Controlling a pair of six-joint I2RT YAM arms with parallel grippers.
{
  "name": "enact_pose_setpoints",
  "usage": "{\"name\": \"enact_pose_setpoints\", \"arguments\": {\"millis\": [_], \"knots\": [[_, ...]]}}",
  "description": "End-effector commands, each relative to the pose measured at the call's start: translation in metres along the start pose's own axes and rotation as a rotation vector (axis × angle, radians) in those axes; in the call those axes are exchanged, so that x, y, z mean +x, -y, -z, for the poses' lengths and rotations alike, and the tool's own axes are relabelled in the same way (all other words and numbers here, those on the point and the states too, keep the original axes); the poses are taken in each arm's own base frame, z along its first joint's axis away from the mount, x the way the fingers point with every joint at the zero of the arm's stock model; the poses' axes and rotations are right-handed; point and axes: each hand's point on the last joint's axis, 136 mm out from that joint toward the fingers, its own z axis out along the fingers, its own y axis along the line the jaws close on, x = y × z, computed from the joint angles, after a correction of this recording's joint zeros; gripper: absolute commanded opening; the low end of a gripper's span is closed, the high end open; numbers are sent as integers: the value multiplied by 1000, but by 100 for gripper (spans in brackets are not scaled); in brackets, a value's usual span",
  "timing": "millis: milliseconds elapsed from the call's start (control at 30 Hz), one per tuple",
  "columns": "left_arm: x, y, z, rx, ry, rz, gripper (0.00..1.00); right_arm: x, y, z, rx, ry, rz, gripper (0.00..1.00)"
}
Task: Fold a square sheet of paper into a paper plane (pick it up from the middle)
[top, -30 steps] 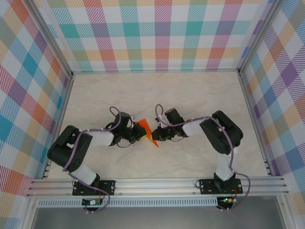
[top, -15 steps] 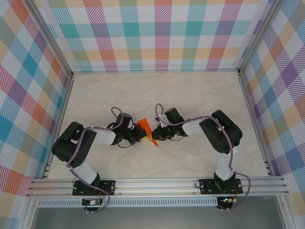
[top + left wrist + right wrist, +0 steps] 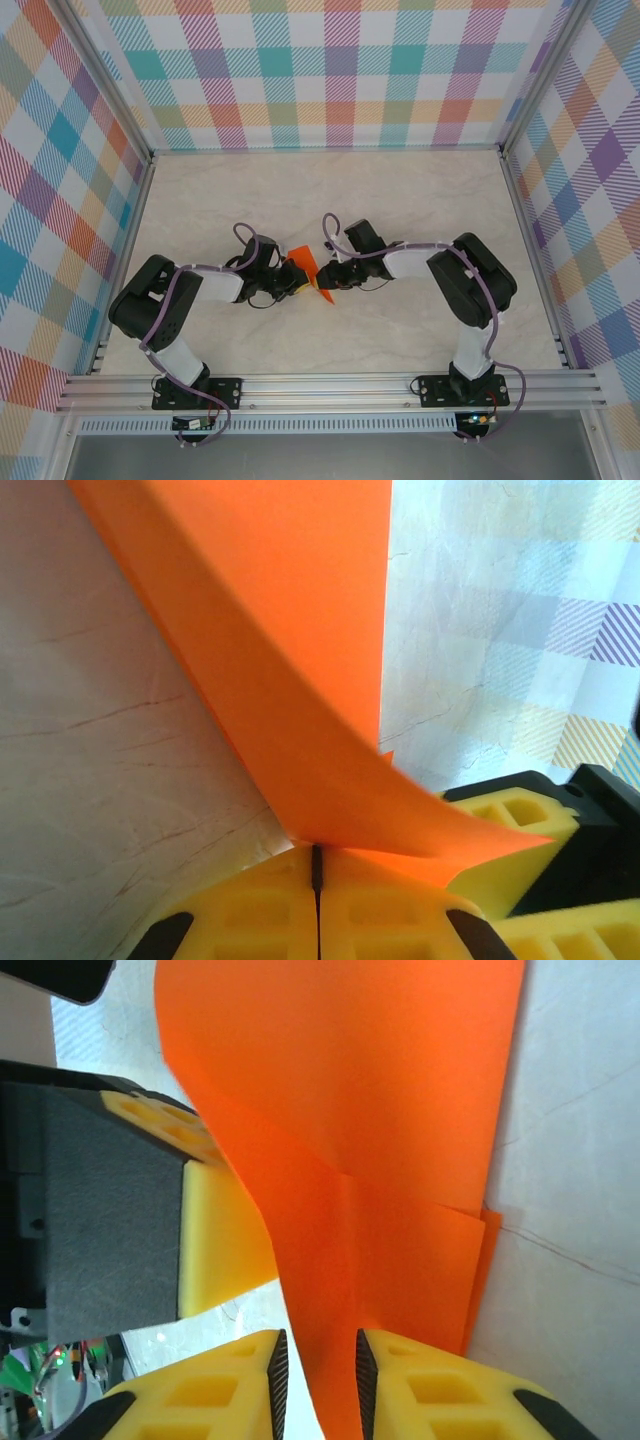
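Now the left gripper is pinched tight on an edge of the folded orange paper, at mid-table between the two arms. The right gripper faces it, jaws slightly parted, with the paper's creased layers passing between them.

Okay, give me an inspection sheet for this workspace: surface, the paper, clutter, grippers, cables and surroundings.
Surface: pale marbled tabletop, no marks seen.
Job's things: orange paper, partly folded with layered flaps, raised between the two grippers near the table's middle.
Clutter: nothing seen.
Grippers: left gripper, fingers shut, pinching the paper; right gripper, fingers parted, with the paper passing between them.
Cables: purple cables looped along both arms, apart from the paper.
Surroundings: checked walls; aluminium frame at the near edge.
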Motion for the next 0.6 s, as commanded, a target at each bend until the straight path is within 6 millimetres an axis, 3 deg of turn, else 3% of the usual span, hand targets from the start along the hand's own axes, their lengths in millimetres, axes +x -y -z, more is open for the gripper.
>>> {"name": "enact_pose_setpoints", "arguments": {"millis": [0,333,567], "knots": [[-4,9,-1,15,12,-22,5,-6,-9,12,61,23,98,30],[-4,10,0,18,9,-18,5,-3,-10,11,347,76,399,54],[-4,10,0,18,8,-17,5,-9,-10,-1,483,122,618,56]]}}
